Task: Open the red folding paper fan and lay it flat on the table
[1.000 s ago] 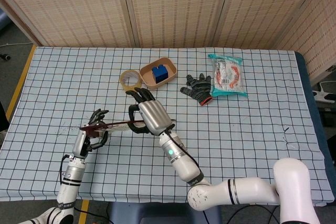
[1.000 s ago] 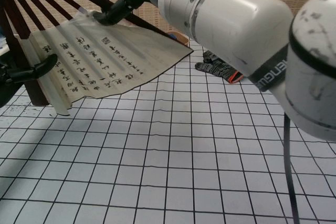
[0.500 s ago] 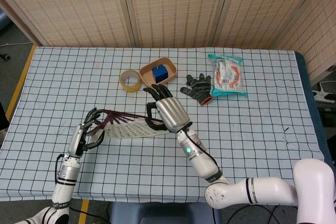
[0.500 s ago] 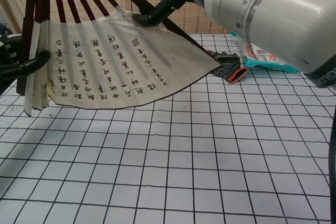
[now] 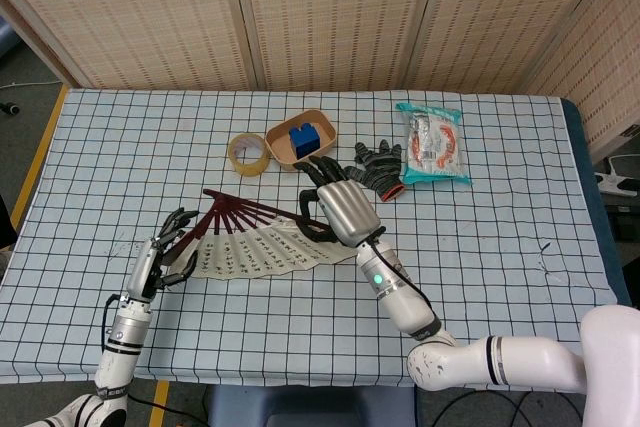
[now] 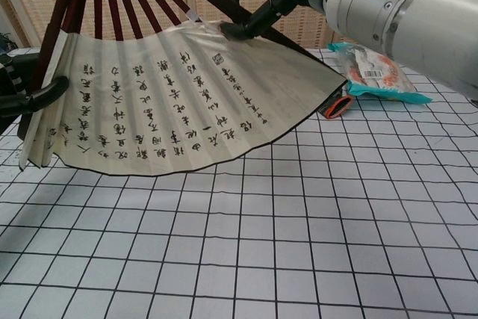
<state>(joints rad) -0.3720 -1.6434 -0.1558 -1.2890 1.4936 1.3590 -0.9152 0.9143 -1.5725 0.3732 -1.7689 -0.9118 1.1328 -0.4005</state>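
The folding fan (image 5: pixel 258 243) has dark red ribs and a cream leaf with black writing; it is spread most of the way, held above the checked cloth. In the chest view the fan (image 6: pixel 179 102) fills the upper left. My left hand (image 5: pixel 166 252) grips its left end, fingers curled round the outer rib (image 6: pixel 33 95). My right hand (image 5: pixel 345 209) pinches the right outer rib, its dark fingers (image 6: pixel 258 13) closed on the fan's upper right edge.
Behind the fan lie a roll of tape (image 5: pixel 248 153), a tan bowl (image 5: pixel 282 139) holding a blue block (image 5: pixel 303 136), a black glove (image 5: pixel 376 169) with an orange cuff and a snack packet (image 5: pixel 432 144). The table (image 5: pixel 520 247) carries a checked cloth.
My right hand has swung to the right with its rib, spreading the fan from partly open to a wide arc. The left hand has kept its hold and shifted only slightly.
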